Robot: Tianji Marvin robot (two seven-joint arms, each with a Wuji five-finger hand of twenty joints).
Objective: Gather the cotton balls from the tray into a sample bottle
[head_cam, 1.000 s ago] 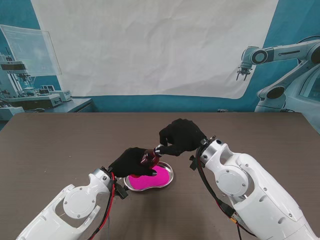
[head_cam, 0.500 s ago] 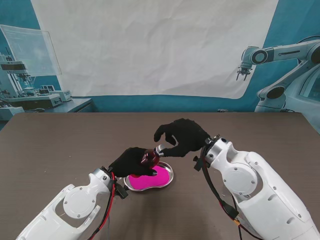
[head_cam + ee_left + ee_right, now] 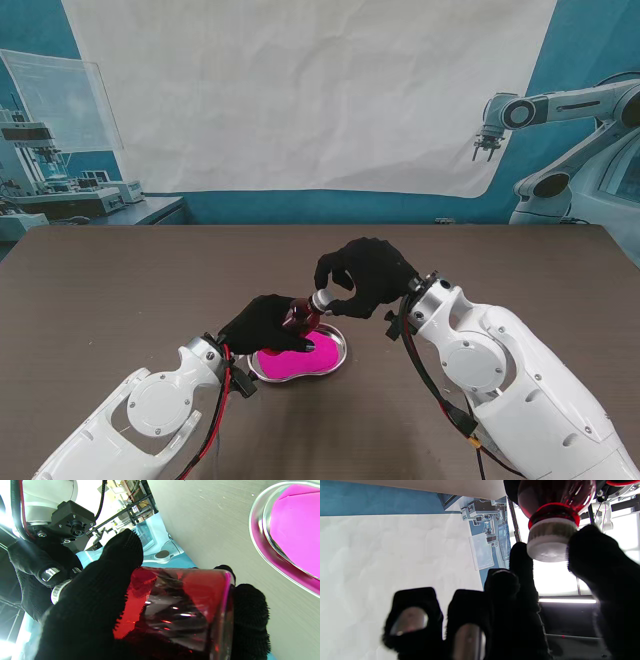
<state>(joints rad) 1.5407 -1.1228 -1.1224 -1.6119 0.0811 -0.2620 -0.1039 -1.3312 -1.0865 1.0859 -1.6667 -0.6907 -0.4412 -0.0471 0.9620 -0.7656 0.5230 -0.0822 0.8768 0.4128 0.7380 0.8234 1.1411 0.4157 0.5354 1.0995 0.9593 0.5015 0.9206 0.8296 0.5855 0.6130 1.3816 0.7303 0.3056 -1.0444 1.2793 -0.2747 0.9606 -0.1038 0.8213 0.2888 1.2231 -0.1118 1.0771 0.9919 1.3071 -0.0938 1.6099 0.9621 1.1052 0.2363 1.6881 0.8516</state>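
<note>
red glass sample bottle (image 3: 299, 317) was held tilted over the tray's (image 3: 338, 357) far edge, cap end toward rt side. left hand (image 3: 262, 324) was wrapped round the bottle body, fingers (image 3: 107, 580) closed on it. right hand (image 3: 362, 275) sat at the white cap (image 3: 548, 541); thumb & one finger lay either side of cap, other fingers curled apart, firm contact couldn't be told. metal tray w/ pink liner (image 3: 297, 522) sat around middle of bench. cotton balls couldn't be made out.
</note>
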